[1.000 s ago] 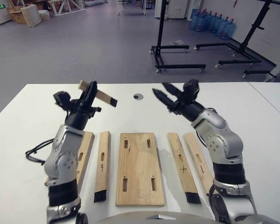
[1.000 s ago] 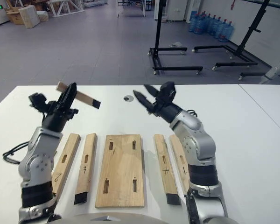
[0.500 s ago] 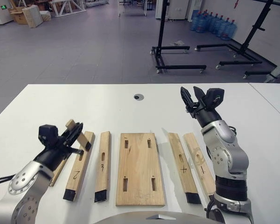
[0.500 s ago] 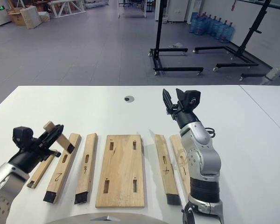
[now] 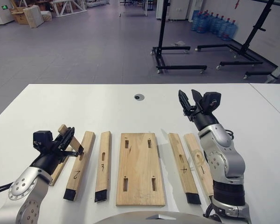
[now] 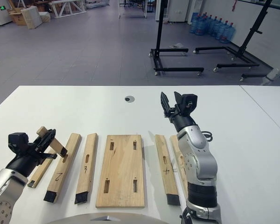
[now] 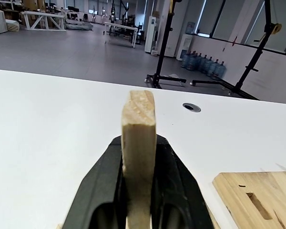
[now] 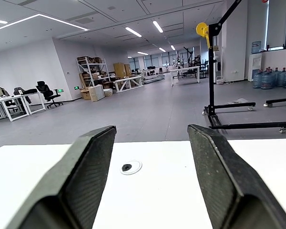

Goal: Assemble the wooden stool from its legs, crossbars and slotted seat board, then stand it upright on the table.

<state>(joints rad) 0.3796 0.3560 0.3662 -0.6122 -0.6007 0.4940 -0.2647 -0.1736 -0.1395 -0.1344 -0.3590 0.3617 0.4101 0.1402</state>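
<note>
Near the left edge of the white table [image 5: 84,100], the left gripper [image 5: 66,138] is now held low, whereas 1 second ago it was raised well above the far half of the surface. The short pale wooden crossbar with a dark end [image 7: 138,119] has been carried down with it. It is now tilted with that end over the outermost slotted wooden leg [image 5: 79,161]; contact cannot be told. A second thin wooden bar [image 6: 38,173] lies flat just beside, closer to that edge.

The right gripper [image 5: 187,95], which was angled inward toward the crossbar, has been swung back and is raised over the far right part of the surface.

No joint has been made. The wide pale wooden seat board with 4 slots [image 5: 140,170] and the 4 legs lie flat and apart, so the task is judged to be at its start. The crossbar is probably being brought to a leg slot or set down.

The crossbar is clamped between the left fingers [image 7: 105,176], which are pressed against its 2 broad faces. The right fingers [image 8: 81,186] are partly open, and nothing is held or touched by them.
</note>
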